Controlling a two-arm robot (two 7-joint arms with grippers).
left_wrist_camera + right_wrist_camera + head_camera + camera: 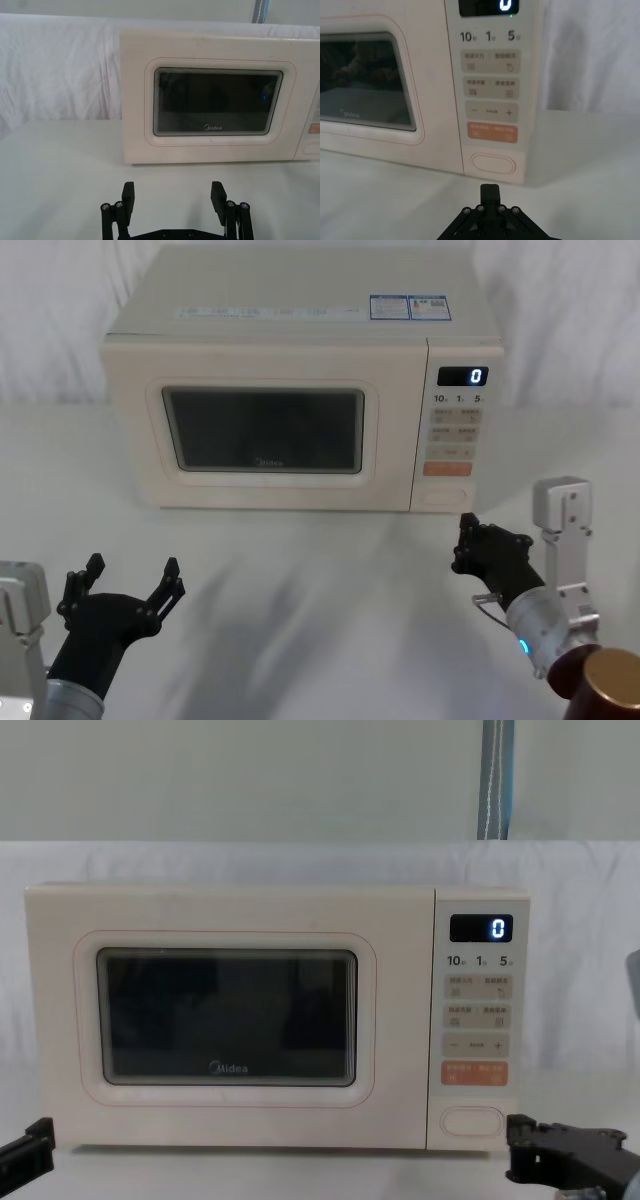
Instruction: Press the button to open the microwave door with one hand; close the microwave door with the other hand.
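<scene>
The cream microwave stands at the back of the table, and its door (262, 430) (215, 107) (225, 1015) with the dark window is closed. The oval button (447, 497) (493, 164) (472, 1121) sits at the bottom of the control panel, under the orange key. My right gripper (466, 530) (490, 189) (518, 1132) is shut with nothing in it. It points at the button from a short way in front, not touching it. Low at the front left, well short of the door, my left gripper (132, 578) (173, 192) stands open and empty.
The display (463, 376) reads 0. A white cloth covers the table (300, 580) and hangs as a backdrop behind the microwave. Bare table lies between the two grippers and in front of the door. A thin grey cable (485, 604) loops beside my right wrist.
</scene>
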